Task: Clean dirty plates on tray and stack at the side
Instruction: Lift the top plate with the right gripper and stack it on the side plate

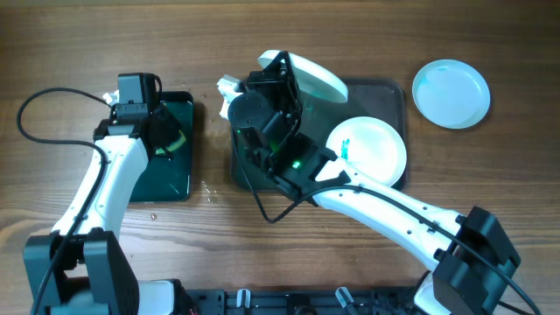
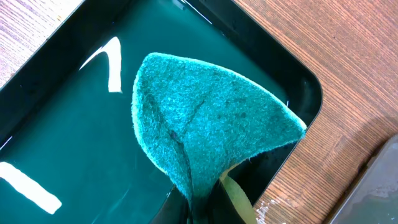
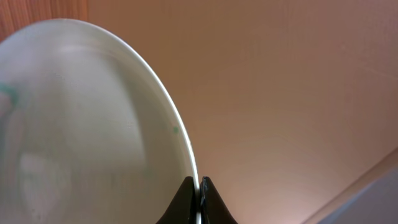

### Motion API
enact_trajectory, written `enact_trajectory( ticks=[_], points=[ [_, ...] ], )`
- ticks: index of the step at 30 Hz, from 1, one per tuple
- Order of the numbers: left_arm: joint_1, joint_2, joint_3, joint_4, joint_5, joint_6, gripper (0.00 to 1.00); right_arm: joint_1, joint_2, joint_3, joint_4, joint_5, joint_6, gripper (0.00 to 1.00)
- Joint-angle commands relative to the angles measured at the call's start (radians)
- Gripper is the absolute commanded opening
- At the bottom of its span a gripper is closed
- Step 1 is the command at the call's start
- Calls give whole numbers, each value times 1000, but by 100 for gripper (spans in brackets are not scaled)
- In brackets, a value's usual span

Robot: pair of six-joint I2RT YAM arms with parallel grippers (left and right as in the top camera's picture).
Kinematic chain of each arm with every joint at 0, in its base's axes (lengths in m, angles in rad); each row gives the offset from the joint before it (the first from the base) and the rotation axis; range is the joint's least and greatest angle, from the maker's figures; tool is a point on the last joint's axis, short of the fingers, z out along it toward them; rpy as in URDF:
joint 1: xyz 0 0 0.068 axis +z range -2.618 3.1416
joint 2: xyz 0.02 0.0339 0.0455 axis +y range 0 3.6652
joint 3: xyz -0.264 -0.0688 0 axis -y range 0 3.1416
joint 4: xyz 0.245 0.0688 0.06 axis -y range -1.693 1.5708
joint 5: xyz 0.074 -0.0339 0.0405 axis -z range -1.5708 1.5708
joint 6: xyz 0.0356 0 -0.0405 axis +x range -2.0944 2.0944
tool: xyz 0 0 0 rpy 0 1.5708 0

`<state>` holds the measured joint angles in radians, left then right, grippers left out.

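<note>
My right gripper (image 3: 199,186) is shut on the rim of a white plate (image 3: 81,124) and holds it tilted above the large dark tray (image 1: 385,92); the plate's edge shows in the overhead view (image 1: 315,74) past the right wrist (image 1: 267,105). A second white plate (image 1: 372,149) with a small green smear lies on the tray's right part. A faintly bluish plate (image 1: 451,92) lies on the table right of the tray. My left gripper (image 2: 202,202) is shut on a folded turquoise cloth (image 2: 205,124) over the small black tray (image 2: 68,137), also seen from overhead (image 1: 166,149).
The small black tray holds shiny liquid with bright reflections. A corner of the large tray shows at the lower right of the left wrist view (image 2: 379,186). Black cables (image 1: 52,96) loop over the wooden table on the left.
</note>
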<state>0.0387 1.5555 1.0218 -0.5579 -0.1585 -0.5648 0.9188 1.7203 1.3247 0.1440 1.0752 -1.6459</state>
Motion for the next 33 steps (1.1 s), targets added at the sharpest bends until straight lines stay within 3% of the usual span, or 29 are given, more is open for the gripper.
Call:
enact_trajectory(
  ticks=[1, 4, 6, 7, 11, 13, 14, 16, 19, 21, 24, 27, 28, 33],
  points=[
    [5, -14, -6, 3, 6, 8, 4, 5, -16, 7, -5, 25, 0, 4],
    [5, -14, -6, 3, 13, 8, 4, -3, -16, 5, -308, -220, 319, 4],
    [5, -14, -6, 2, 13, 8, 4, -22, -6, 4, -509, -425, 375, 4],
    [5, -14, -6, 2, 13, 8, 4, -29, 3, 4, -522, -419, 372, 4],
    [5, -14, -6, 0, 13, 8, 4, -53, 4, 4, -238, -61, 216, 4],
    [5, -14, -6, 0, 13, 8, 4, -75, 4, 4, -108, -61, 149, 4],
    [5, -14, -6, -1, 13, 8, 4, -86, 4, 4, -111, -119, 191, 4],
    [5, -14, -6, 0, 13, 8, 4, -122, 4, 4, -258, -431, 462, 4],
    [5, -14, -6, 0, 13, 8, 4, -208, 7, 4, -457, -829, 649, 4],
    [5, -14, -6, -1, 13, 8, 4, -317, 6, 4, -409, -847, 874, 4],
    [5, -14, -6, 0, 13, 8, 4, -475, 3, 4, -326, -887, 1072, 4],
    [5, -14, -6, 0, 13, 8, 4, -702, 2, 4, -318, -1135, 1290, 4],
    [5, -14, -6, 0, 13, 8, 4, -854, 10, 4, -336, -1289, 1427, 4],
    [5, -14, -6, 0, 13, 8, 4, -1202, 71, 3, -408, -1492, 1676, 5]
  ],
)
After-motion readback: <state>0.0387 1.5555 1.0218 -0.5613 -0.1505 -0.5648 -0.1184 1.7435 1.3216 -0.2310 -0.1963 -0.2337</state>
